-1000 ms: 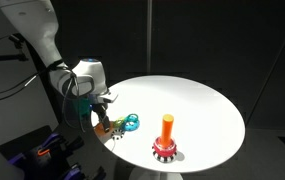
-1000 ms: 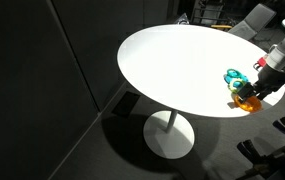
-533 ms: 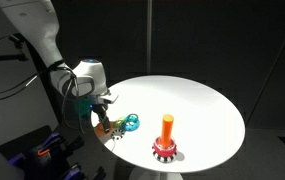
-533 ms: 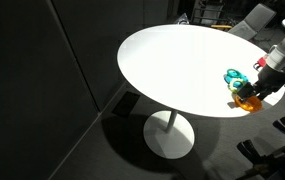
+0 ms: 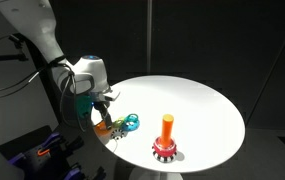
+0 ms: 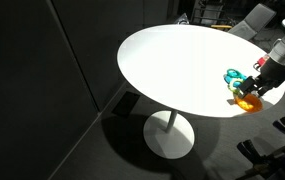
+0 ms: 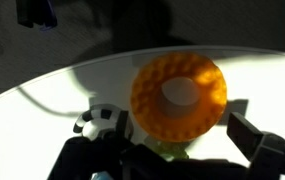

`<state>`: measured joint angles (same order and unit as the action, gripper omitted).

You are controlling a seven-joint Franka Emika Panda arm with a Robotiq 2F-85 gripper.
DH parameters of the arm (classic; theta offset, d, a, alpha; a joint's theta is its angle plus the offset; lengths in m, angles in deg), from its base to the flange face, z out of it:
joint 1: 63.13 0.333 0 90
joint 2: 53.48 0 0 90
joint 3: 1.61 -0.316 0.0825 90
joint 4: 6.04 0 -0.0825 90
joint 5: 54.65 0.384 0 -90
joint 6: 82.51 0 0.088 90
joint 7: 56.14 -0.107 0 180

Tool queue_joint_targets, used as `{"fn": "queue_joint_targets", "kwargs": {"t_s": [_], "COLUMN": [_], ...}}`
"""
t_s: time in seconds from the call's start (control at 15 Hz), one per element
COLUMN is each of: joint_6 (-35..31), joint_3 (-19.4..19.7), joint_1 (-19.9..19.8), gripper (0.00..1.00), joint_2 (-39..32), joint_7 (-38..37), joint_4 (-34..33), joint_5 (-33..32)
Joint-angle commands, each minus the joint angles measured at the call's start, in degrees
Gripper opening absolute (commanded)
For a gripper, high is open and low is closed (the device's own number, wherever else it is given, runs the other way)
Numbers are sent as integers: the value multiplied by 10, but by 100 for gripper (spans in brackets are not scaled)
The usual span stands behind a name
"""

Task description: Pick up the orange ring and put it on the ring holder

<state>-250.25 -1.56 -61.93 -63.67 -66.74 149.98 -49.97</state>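
Note:
The orange ring (image 7: 179,93) fills the middle of the wrist view, lying flat between my jaws; it also shows at the table's edge in both exterior views (image 5: 103,128) (image 6: 247,101). My gripper (image 7: 180,122) (image 5: 102,117) (image 6: 252,90) is open and straddles it: the left finger stands just clear of the ring's rim, and bare table shows between the ring and the right finger (image 7: 254,138). The ring holder (image 5: 167,130), an upright orange peg on a red base with a dark rim, stands apart near the table's front edge.
A green ring (image 7: 172,152) peeks out under the orange one. A blue ring (image 5: 132,122) (image 6: 232,75) lies just beside them. A small black-and-white gear disc (image 7: 102,120) sits by my left finger. All rest on the round white table (image 5: 197,95) close to its rim.
My gripper and wrist have shifted slightly upward over the orange ring. The rings and the holder look unmoved.

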Motion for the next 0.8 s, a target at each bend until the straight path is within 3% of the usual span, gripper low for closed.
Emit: {"fn": "queue_joint_targets", "kwargs": {"t_s": [0.0, 0.73], "joint_6": [-1, -7], "joint_3": [-15, -22], "joint_1": [-16, -20], "gripper": [100, 100], "joint_2": [17, 1], "joint_7": [34, 49], "joint_4": [7, 2], "joint_5": [32, 47]}}
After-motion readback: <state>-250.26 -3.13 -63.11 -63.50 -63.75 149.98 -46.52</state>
